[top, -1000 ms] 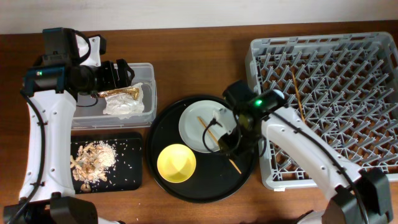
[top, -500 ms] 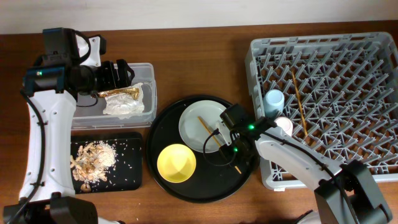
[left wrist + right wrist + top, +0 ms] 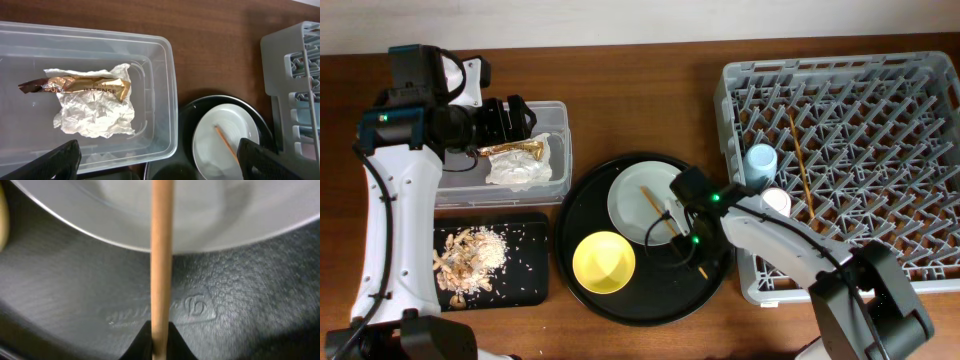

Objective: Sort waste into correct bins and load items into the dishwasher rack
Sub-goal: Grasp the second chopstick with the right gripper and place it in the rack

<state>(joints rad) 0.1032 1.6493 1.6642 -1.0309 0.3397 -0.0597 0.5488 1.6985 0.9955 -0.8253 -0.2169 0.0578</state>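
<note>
My right gripper (image 3: 693,241) is low over the round black tray (image 3: 582,205) and is shut on a wooden chopstick (image 3: 655,207). The chopstick lies across the pale plate (image 3: 632,212). In the right wrist view the chopstick (image 3: 161,255) runs up from the jaws (image 3: 160,341) over the plate's rim (image 3: 210,215). A yellow bowl (image 3: 603,262) sits on the same tray. The dishwasher rack (image 3: 880,120) holds a blue cup (image 3: 760,160), a pink cup (image 3: 777,202) and the other chopstick (image 3: 801,160). My left gripper (image 3: 160,172) is open above the clear tub (image 3: 170,100), which holds the napkin (image 3: 95,115) and the wrapper (image 3: 85,86).
A shallow black tray (image 3: 532,285) with beige food scraps (image 3: 470,258) lies in front of the clear tub (image 3: 560,125). The round black tray fills the gap between the bins and the rack. The left arm runs along the table's left edge.
My right arm has swung lower and toward the front, uncovering the two cups in the rack. Its gripper has come down to the chopstick on the tray. The left arm has not moved.
</note>
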